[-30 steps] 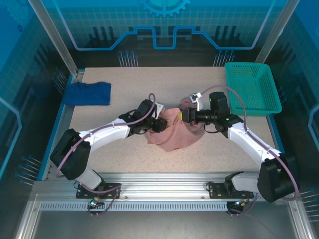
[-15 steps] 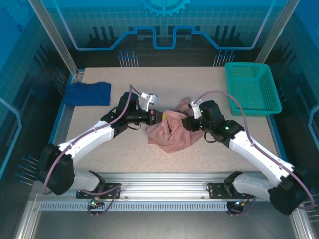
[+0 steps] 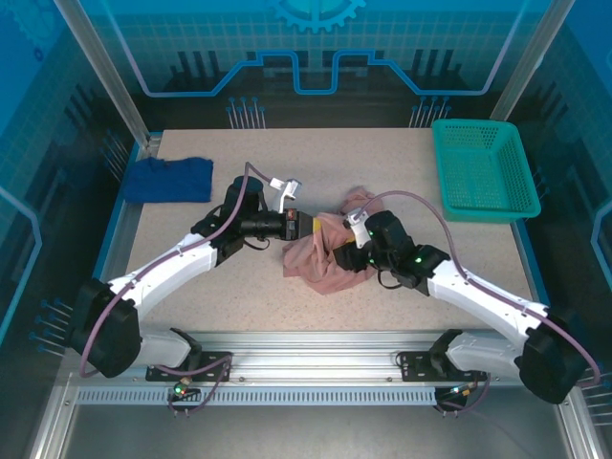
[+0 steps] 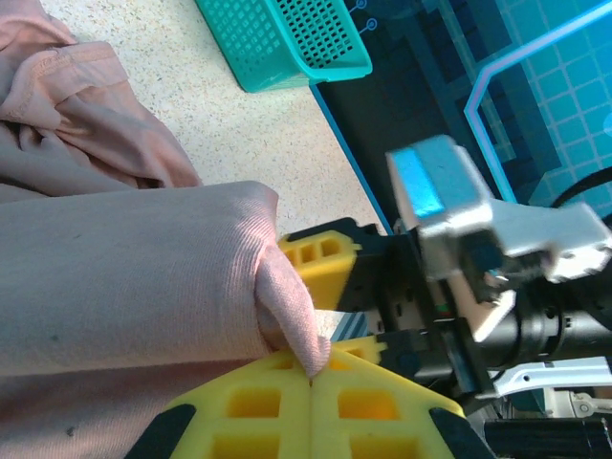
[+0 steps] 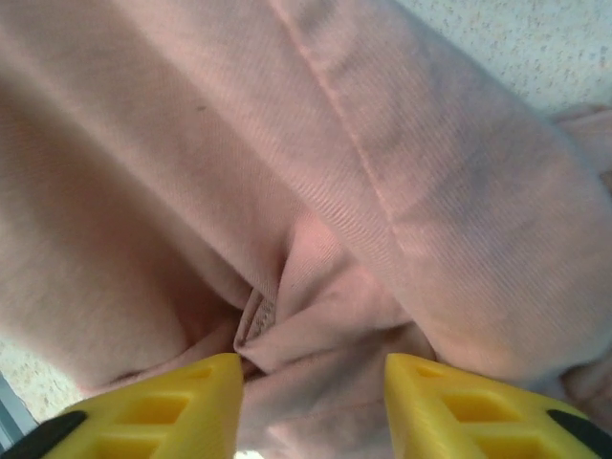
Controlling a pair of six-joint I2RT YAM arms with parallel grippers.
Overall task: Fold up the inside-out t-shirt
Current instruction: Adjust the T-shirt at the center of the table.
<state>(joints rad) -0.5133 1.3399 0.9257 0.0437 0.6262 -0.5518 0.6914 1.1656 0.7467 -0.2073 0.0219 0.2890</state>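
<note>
The dusty-pink soft knit t-shirt lies crumpled in a heap near the middle of the speckled beige table. It sits between the two arms, well apart from the teal plastic mesh basket at the far right and from the dark blue cloth at the far left. The left gripper is at the heap's far-left edge. In the left wrist view its yellow fingers are pressed together on a small pinch of pink fabric, which pulls a rounded fold of the shirt taut toward them. The right gripper reaches into the heap from the right side. Its yellow fingers stand apart with a puckered ridge of cloth between them, and they do not look clamped onto it. The shirt should be light and limp: it will sag and stretch wherever it is lifted, several layers will drag along together, and it keeps no shape of its own. It looks grippy enough against the pads and is in no danger of damage. A raised stitched seam crosses the right wrist view, and an edge of that kind, or a hem or shoulder corner, would probably make a firmer hold than loose mid-panel cloth, because it lets the two arms spread the garment flat
</note>
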